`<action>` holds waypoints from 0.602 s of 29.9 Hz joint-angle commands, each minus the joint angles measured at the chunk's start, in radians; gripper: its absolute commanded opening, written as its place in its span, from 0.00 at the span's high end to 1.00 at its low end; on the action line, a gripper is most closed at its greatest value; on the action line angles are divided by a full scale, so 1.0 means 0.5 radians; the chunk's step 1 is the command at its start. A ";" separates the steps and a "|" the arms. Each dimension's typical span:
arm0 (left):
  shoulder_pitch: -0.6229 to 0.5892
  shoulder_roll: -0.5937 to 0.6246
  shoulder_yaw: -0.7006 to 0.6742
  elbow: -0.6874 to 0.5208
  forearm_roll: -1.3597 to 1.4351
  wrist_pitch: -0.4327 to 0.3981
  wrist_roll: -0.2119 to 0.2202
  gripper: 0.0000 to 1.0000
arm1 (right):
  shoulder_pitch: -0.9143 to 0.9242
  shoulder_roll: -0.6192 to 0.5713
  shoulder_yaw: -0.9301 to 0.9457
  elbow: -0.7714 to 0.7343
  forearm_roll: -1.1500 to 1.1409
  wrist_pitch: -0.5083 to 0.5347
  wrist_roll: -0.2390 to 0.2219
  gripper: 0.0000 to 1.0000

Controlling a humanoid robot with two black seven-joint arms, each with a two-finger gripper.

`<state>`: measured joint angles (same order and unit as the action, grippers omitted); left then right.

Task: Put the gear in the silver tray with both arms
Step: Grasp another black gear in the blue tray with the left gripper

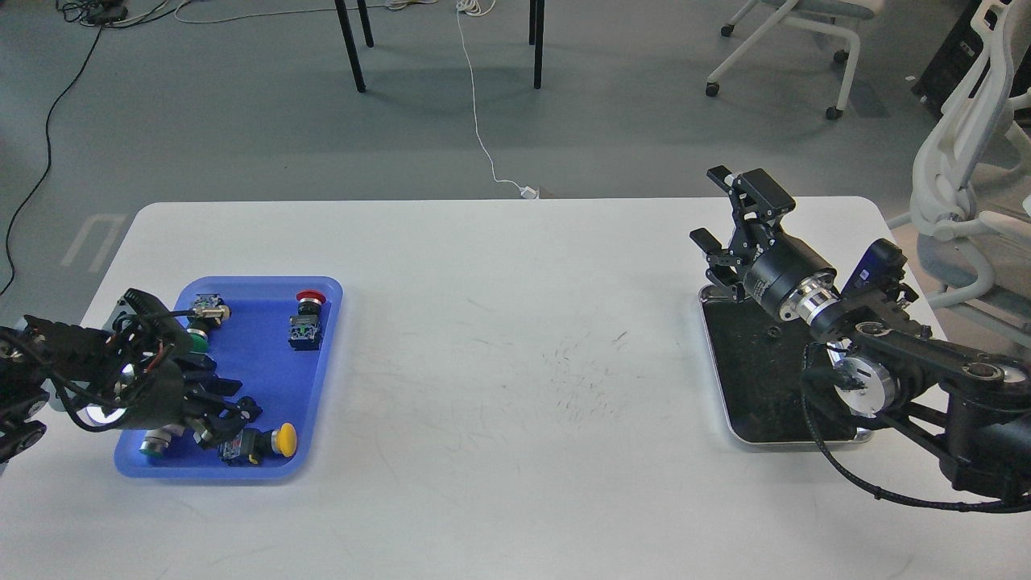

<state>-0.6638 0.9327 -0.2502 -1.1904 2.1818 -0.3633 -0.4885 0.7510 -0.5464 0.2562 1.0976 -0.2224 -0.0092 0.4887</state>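
Hovering low in the blue tray (pixel 242 475), the left gripper (pixel 229 415), its grasp impossible to tell, sat just behind the yellow-capped push button (pixel 262 443), while the spread-open, empty right gripper (pixel 725 217) hung over the silver tray's (pixel 713 362) far rim, well apart.

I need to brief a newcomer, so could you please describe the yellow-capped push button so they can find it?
Start at the blue tray on the table's left side. Look along its near edge, at the right corner: the push button lies there, the only one with a yellow cap.
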 commanded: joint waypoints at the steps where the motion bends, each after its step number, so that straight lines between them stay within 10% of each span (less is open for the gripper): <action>1: 0.005 0.000 0.000 0.006 0.000 0.002 0.000 0.71 | 0.001 -0.006 0.003 0.001 0.000 0.000 0.000 0.02; 18: -0.227 -0.003 -0.015 -0.091 0.000 0.006 0.000 0.88 | 0.007 -0.009 0.037 0.008 0.003 0.000 0.000 0.02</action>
<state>-0.7130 0.9247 -0.2560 -1.1900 2.1818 -0.3595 -0.4882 0.7530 -0.5497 0.2636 1.1004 -0.2221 -0.0091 0.4887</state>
